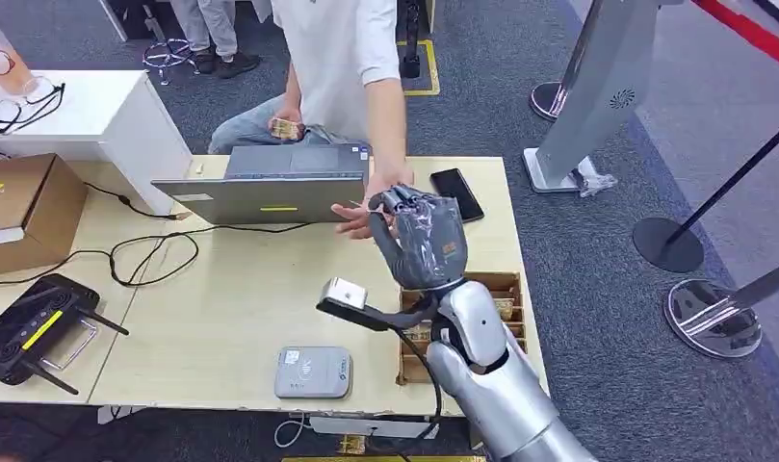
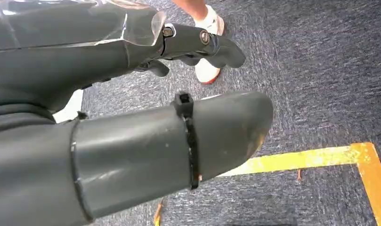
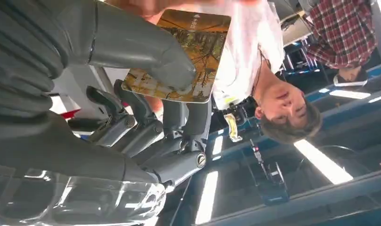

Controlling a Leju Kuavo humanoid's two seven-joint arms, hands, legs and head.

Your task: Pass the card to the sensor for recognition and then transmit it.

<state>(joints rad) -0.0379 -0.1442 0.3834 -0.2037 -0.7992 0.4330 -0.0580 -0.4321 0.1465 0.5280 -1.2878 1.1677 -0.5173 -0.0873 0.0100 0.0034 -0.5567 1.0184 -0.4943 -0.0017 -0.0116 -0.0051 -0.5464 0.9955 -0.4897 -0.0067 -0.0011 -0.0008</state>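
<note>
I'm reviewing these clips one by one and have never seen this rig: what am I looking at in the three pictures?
This is a humanoid robot with two silver arms ending in grey hands. The head view looks down from the robot's body onto a wooden table. On it lie a grey card reader, a laptop, a black phone, a handheld remote controller and a wooden tray of cards. The right hand is raised toward a person's hand. The right wrist view, turned upside down, shows that hand pinching a picture card. The left wrist view shows the left hand, holding nothing, over carpet.
</note>
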